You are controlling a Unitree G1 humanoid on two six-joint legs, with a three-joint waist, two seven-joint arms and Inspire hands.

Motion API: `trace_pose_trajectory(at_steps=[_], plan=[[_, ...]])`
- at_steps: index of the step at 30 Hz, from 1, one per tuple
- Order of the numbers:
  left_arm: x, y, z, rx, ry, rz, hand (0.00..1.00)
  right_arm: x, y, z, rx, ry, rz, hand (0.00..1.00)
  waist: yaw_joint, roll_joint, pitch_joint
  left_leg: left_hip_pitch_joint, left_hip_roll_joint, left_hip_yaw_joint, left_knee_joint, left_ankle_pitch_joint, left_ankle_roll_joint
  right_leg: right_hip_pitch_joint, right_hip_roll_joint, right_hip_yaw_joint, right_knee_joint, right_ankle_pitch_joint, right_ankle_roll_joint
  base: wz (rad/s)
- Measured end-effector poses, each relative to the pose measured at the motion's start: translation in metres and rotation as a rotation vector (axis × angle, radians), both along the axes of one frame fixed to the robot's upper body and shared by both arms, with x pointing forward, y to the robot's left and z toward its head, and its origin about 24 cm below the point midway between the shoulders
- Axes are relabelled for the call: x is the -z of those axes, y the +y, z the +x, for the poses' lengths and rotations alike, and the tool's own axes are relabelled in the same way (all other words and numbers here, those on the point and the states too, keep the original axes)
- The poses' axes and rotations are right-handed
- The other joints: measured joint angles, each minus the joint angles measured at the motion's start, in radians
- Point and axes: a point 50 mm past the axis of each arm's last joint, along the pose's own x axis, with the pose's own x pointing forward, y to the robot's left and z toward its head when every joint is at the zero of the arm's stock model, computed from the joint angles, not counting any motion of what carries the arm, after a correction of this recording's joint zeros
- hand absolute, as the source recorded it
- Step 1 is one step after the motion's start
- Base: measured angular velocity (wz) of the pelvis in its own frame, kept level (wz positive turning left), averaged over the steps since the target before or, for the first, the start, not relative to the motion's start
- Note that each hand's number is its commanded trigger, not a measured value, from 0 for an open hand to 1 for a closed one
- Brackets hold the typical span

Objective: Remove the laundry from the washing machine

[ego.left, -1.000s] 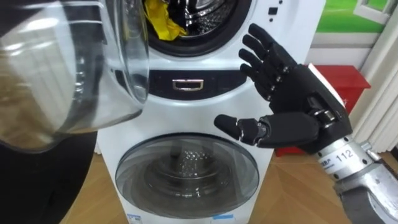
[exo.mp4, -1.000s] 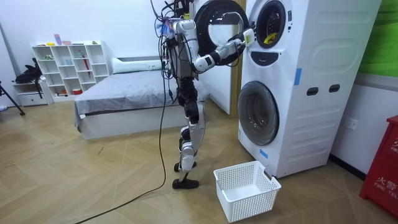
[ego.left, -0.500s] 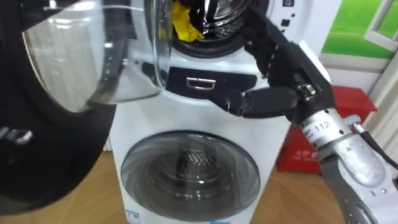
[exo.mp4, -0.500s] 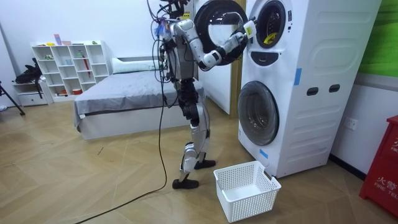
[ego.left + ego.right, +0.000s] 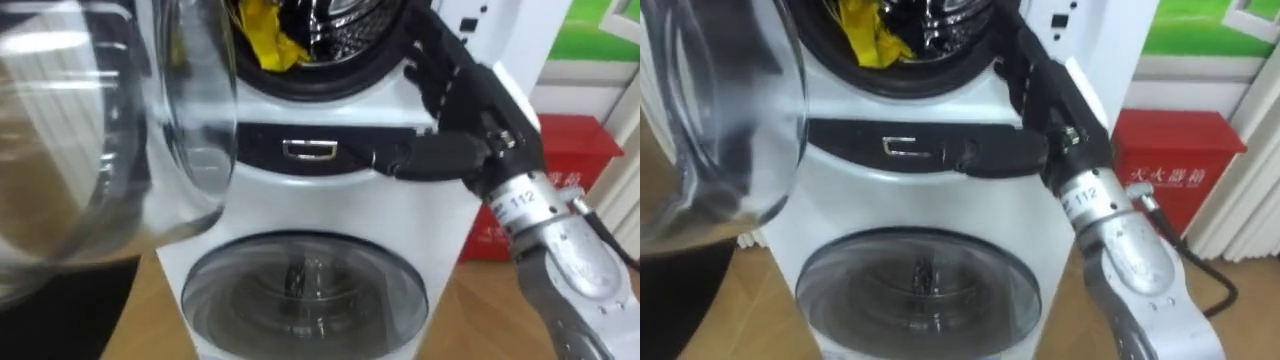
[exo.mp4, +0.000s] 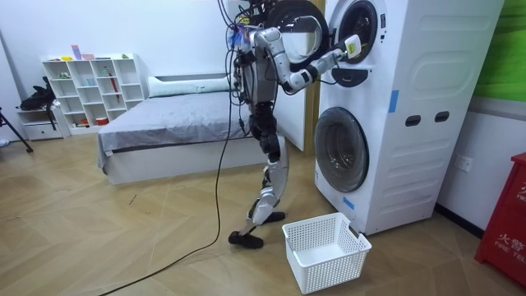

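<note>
Robot has stepped closer to the washing machine (image 6: 411, 123) and leans toward it, rear foot now up on its toe. Right hand (image 5: 462, 105) has moved level to the right rim of the upper drum opening (image 5: 340, 30), fingers straight, thumb pointing left.

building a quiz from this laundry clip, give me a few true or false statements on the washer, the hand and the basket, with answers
The upper door stands open. True.
The right hand holds the yellow cloth. False: the cloth lies in the upper drum; the open hand is at the drum's rim.
The lower door is shut. True.
The white basket holds clothes. False: it stands empty on the floor.
</note>
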Motion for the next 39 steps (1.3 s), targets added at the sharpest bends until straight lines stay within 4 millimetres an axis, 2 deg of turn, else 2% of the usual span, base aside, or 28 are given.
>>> trace_pose_trajectory(at_steps=[1, 2, 3, 5, 6, 7, 8, 9, 10, 12, 17, 19, 21, 29, 35, 39], plan=[[-0.001, 0.001, 0.004, 0.002, -0.011, 0.003, 0.00, 0.002, -0.002, -0.001, 0.006, 0.007, 0.001, 0.00, -0.001, 0.004, -0.0011, 0.008, 0.000, -0.007, -0.001, -0.005, 0.003, -0.012, 0.000, 0.002, 0.027, 0.019, 0.000, 0.23], [-0.003, 0.003, 0.008, 0.009, -0.028, 0.010, 0.00, 0.005, -0.003, -0.002, 0.013, 0.015, -0.004, 0.00, -0.006, 0.018, -0.0038, 0.020, 0.002, -0.028, -0.011, -0.010, 0.006, -0.039, 0.004, 0.007, 0.074, 0.040, 0.003, 0.15], [-0.004, 0.005, 0.009, 0.013, -0.033, 0.017, 0.00, 0.006, -0.003, -0.004, 0.014, 0.011, -0.006, 0.00, -0.009, 0.020, -0.0051, 0.032, 0.003, -0.038, -0.024, -0.010, 0.007, -0.049, 0.010, 0.016, 0.070, 0.030, 0.002, 0.09], [-0.006, 0.009, 0.014, 0.033, -0.043, 0.048, 0.00, 0.012, -0.010, -0.010, 0.036, 0.028, -0.016, 0.00, -0.005, 0.037, -0.0127, 0.075, 0.022, -0.051, -0.065, -0.003, 0.008, -0.115, 0.033, 0.038, 0.001, -0.007, -0.016, 0.16], [-0.006, 0.010, 0.014, 0.038, -0.047, 0.055, 0.00, 0.013, -0.011, -0.010, 0.036, 0.032, -0.017, 0.00, -0.015, 0.039, -0.0117, 0.086, 0.026, -0.053, -0.072, -0.002, 0.008, -0.124, 0.038, 0.048, -0.041, -0.007, -0.016, 0.22], [-0.007, 0.013, 0.014, 0.041, -0.048, 0.064, 0.00, 0.014, -0.011, -0.010, 0.037, 0.039, -0.020, 0.00, -0.017, 0.039, -0.0105, 0.105, 0.027, -0.053, -0.082, -0.003, 0.008, -0.130, 0.048, 0.075, -0.164, 0.011, -0.021, 0.14], [-0.007, 0.013, 0.013, 0.040, -0.049, 0.068, 0.00, 0.016, -0.011, -0.009, 0.039, 0.046, -0.019, 0.00, -0.018, 0.037, -0.0093, 0.127, 0.025, -0.055, -0.093, -0.005, 0.004, -0.133, 0.052, 0.100, -0.273, 0.112, -0.018, 0.10], [-0.008, 0.013, 0.013, 0.042, -0.052, 0.069, 0.00, 0.017, -0.012, -0.009, 0.040, 0.051, -0.018, 0.00, -0.022, 0.038, -0.0094, 0.137, 0.023, -0.063, -0.099, -0.006, 0.002, -0.131, 0.055, 0.107, -0.291, 0.168, -0.029, 0.11], [-0.006, 0.010, 0.009, 0.047, -0.042, 0.069, 0.00, 0.018, -0.013, -0.008, 0.043, 0.057, -0.019, 0.00, -0.019, 0.048, -0.0140, 0.151, 0.028, -0.071, -0.116, -0.005, -0.004, -0.107, 0.067, 0.111, -0.325, 0.177, -0.029, 0.04], [-0.004, 0.010, -0.003, 0.043, -0.006, 0.079, 0.00, 0.015, -0.013, -0.009, 0.034, 0.033, -0.020, 0.00, -0.018, 0.052, -0.0147, 0.154, 0.041, -0.076, -0.137, -0.003, -0.016, -0.091, 0.084, 0.097, -0.381, 0.200, -0.042, -0.06], [-0.002, 0.010, -0.027, 0.035, 0.075, 0.082, 0.00, 0.012, -0.014, -0.010, 0.025, 0.016, -0.011, 0.00, -0.018, 0.048, -0.0159, 0.170, 0.054, -0.075, -0.160, 0.000, -0.034, -0.068, 0.110, 0.101, -0.426, 0.210, -0.056, -0.01], [0.000, 0.006, -0.029, 0.030, 0.080, 0.067, 0.00, 0.010, -0.012, -0.011, 0.009, 0.006, -0.013, 0.00, -0.019, 0.044, -0.0182, 0.171, 0.059, -0.074, -0.167, 0.002, -0.038, -0.067, 0.117, 0.105, -0.430, 0.212, -0.061, -0.02], [0.001, 0.003, -0.027, 0.029, 0.078, 0.052, 0.00, 0.010, -0.010, -0.011, -0.002, 0.004, -0.011, 0.00, -0.019, 0.042, -0.0182, 0.175, 0.068, -0.074, -0.173, 0.004, -0.043, -0.061, 0.122, 0.104, -0.440, 0.215, -0.066, 0.00], [0.001, -0.001, -0.017, 0.032, 0.051, 0.043, 0.00, 0.009, -0.005, -0.013, -0.028, -0.003, -0.021, 0.00, -0.017, 0.029, -0.0182, 0.182, 0.078, -0.073, -0.180, 0.002, -0.061, -0.055, 0.139, 0.112, -0.455, 0.213, -0.080, 0.00], [0.001, -0.002, -0.011, 0.042, 0.033, 0.037, 0.00, 0.004, 0.001, -0.016, -0.083, -0.022, -0.047, 0.00, -0.021, 0.029, -0.0187, 0.178, 0.087, -0.061, -0.181, -0.003, -0.069, -0.059, 0.143, 0.101, -0.458, 0.215, -0.087, -0.05], [0.000, -0.002, -0.007, 0.048, 0.015, 0.033, 0.00, -0.004, 0.012, -0.023, -0.169, -0.054, -0.054, 0.00, -0.005, 0.030, -0.0207, 0.175, 0.090, -0.055, -0.179, -0.004, -0.070, -0.068, 0.147, 0.101, -0.458, 0.214, -0.090, -0.01]])
